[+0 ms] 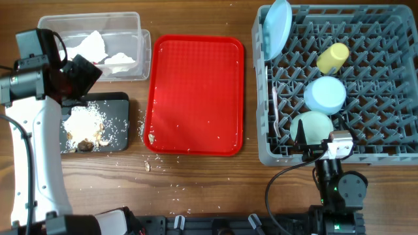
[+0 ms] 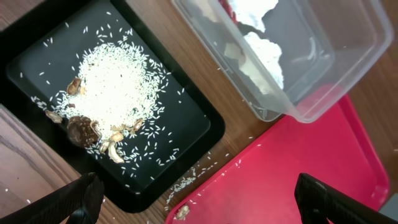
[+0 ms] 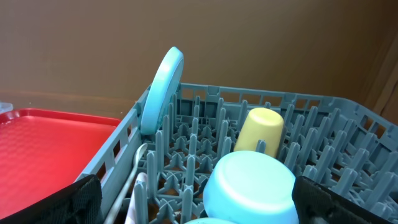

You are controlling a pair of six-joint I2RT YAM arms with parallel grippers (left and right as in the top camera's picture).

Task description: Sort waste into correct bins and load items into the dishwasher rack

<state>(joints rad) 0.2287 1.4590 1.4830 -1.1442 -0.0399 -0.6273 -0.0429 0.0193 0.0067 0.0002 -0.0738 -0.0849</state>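
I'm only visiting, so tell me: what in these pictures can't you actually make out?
- Overhead: the left arm covers the left end of the black tray.
- Overhead: the right arm hides the near edge of the green bowl.
- Right wrist: the white cutlery is cut off by the bottom edge and screened by the pegs of the rack; I cannot tell fork from spoon.
- Left wrist: the brown lump is too small to identify.

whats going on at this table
A two-armed robot is tidying up, nearly done. Napkins lie in the clear tub, rice and scraps in the black tray. The plate, yellow cup, blue bowl and green bowl sit in the grey rack. The left gripper and right gripper are open and empty; crumbs lie on the red tray.
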